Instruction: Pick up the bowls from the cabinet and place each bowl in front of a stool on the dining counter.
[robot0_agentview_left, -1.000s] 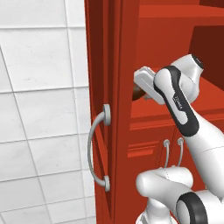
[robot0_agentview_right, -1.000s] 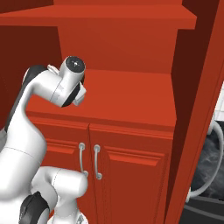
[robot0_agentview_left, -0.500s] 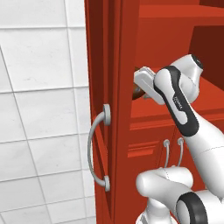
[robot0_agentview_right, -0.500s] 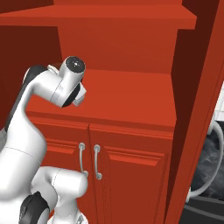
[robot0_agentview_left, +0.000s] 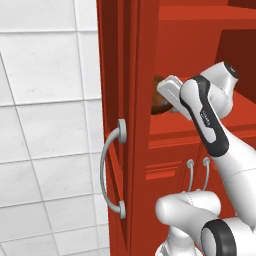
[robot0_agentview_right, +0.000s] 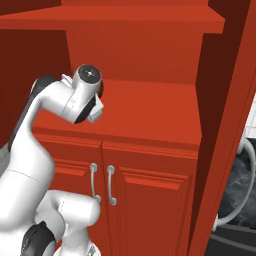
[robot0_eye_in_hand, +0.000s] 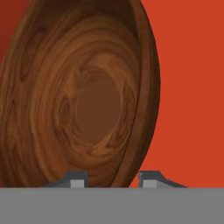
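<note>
Red cabinet (robot0_agentview_left: 135, 75) shelf, tool (robot0_eye_in_hand: 109, 179) clamped on bowl (robot0_eye_in_hand: 83, 96) rim, lower cupboards (robot0_agentview_right: 145, 200) beneath

Very little shifted over the last second — the gripper (robot0_eye_in_hand: 108, 180) narrowed its jaws onto the rim of the bowl (robot0_eye_in_hand: 83, 94), one finger inside and one outside — while the arm scarcely moved on the shelf.

The arm (robot0_agentview_left: 210, 125) is glossy white with rounded links — black bands mark its joints. A round dark cap tops the wrist (robot0_agentview_right: 89, 74). The fingertips (robot0_eye_in_hand: 75, 179) are small, dark grey.
</note>
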